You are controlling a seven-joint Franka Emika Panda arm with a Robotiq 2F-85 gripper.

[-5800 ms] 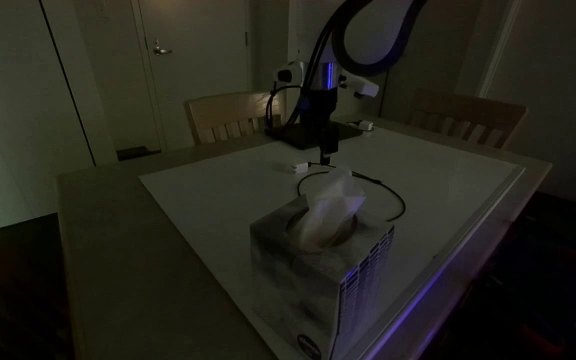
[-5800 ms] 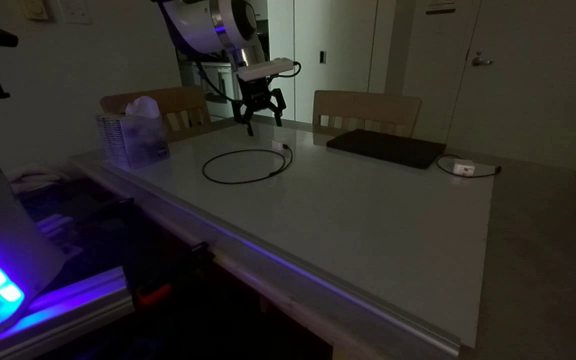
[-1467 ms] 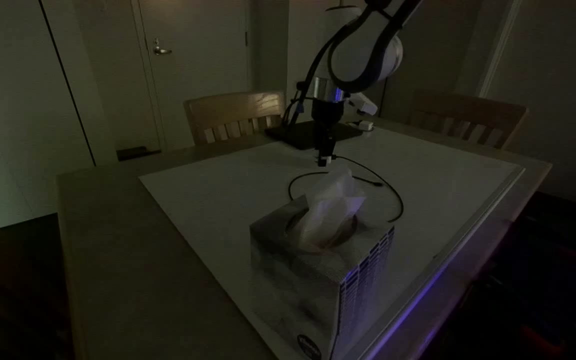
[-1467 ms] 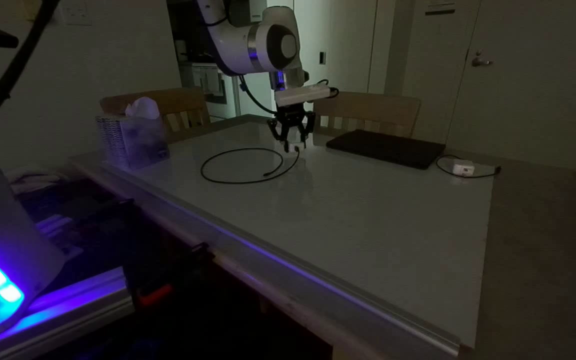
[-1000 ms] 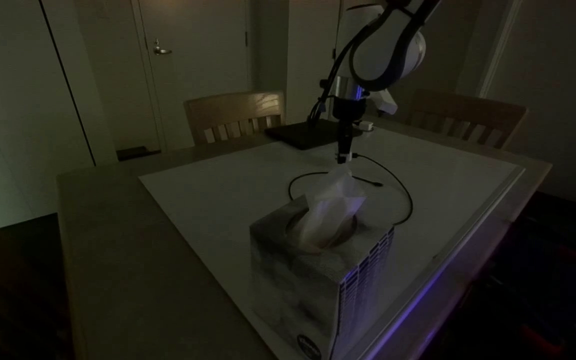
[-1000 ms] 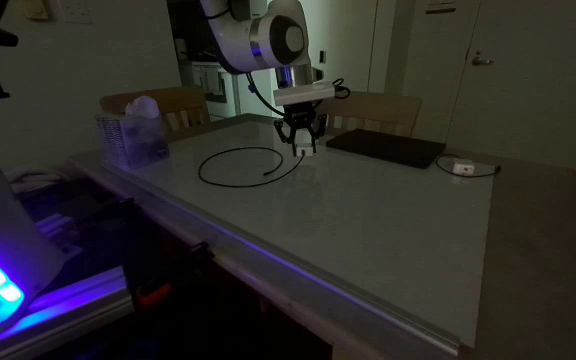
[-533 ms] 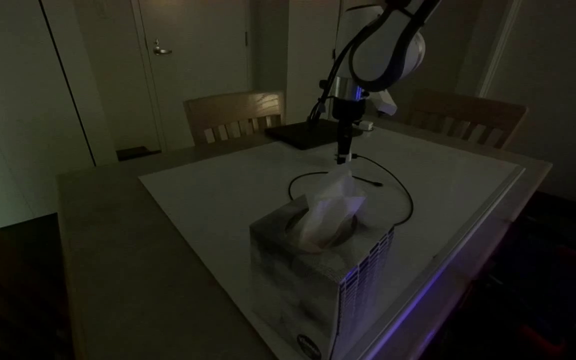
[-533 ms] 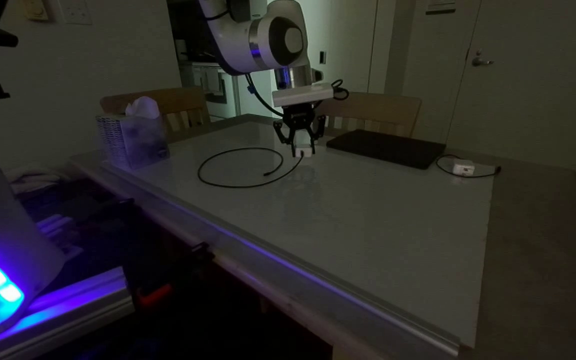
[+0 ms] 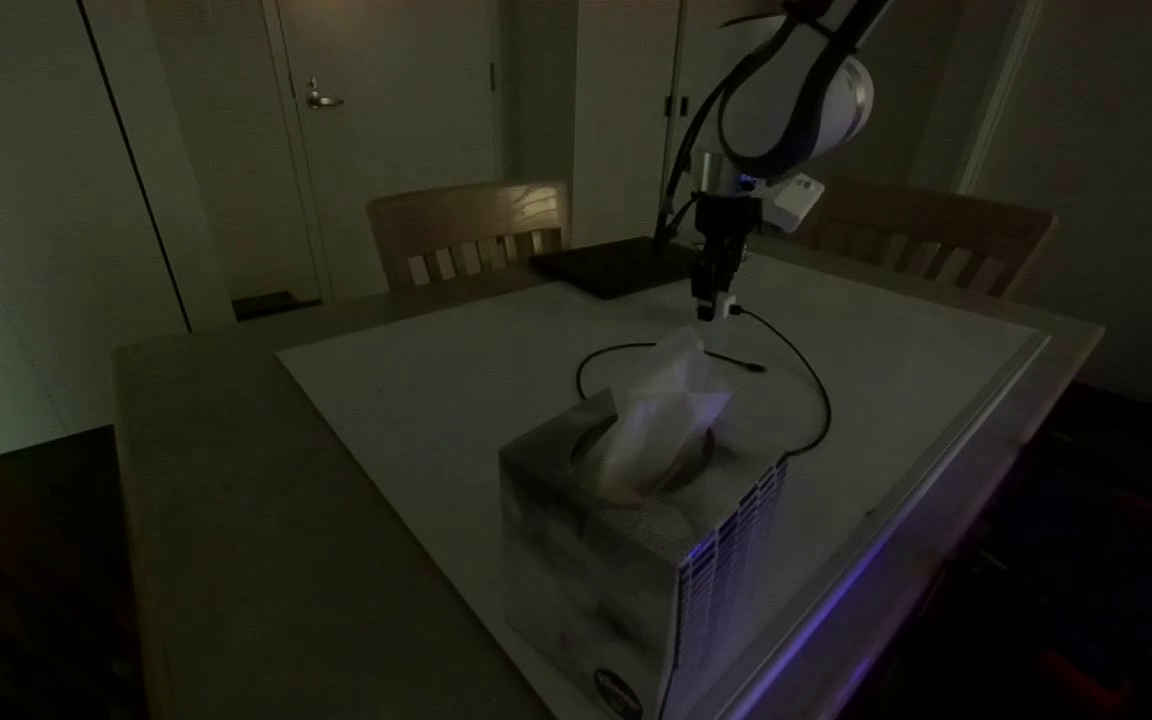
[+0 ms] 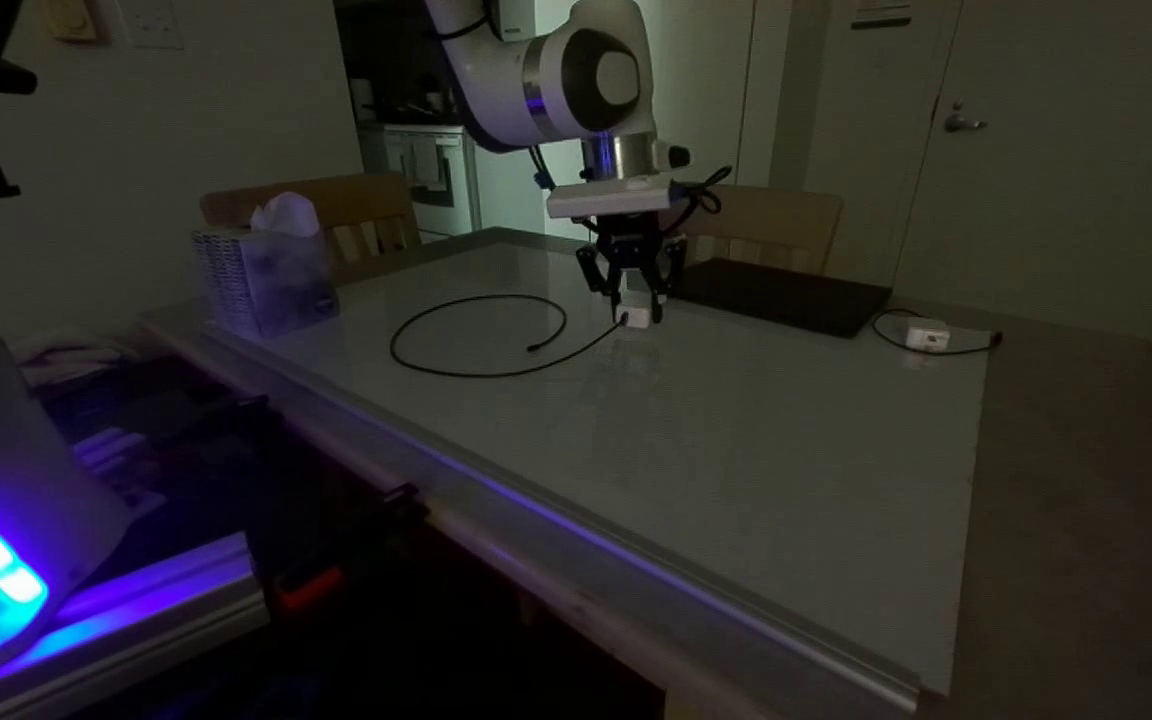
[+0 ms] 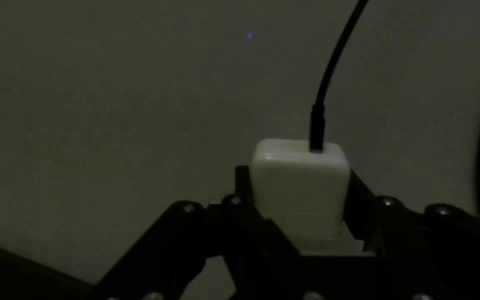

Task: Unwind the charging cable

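Observation:
The charging cable point(image 10: 481, 376) is a thin black cord lying in one wide open loop on the white board. It also shows in an exterior view point(image 9: 829, 405), partly behind the tissue box. Its free plug end point(image 10: 534, 347) lies inside the loop. The other end runs into a white charger block point(image 11: 300, 187). My gripper point(image 10: 636, 308) is shut on this block, one finger on each side, and holds it at or just above the board. In the wrist view the cable point(image 11: 335, 58) leaves the block's top edge and curves away; part of the loop passes at the right.
A tissue box point(image 9: 586, 560) stands on the board, also seen in an exterior view point(image 10: 286, 285). A flat black object point(image 10: 776, 295) lies behind the gripper. Another white charger point(image 10: 926, 336) with a short cable lies beside it. Wooden chairs point(image 9: 476, 225) stand at the table.
The gripper, open over the board 5.8 s ago, has come down, shut on the charger and moved away from the tissue box. The cable's crossed ends have parted and its loop has widened.

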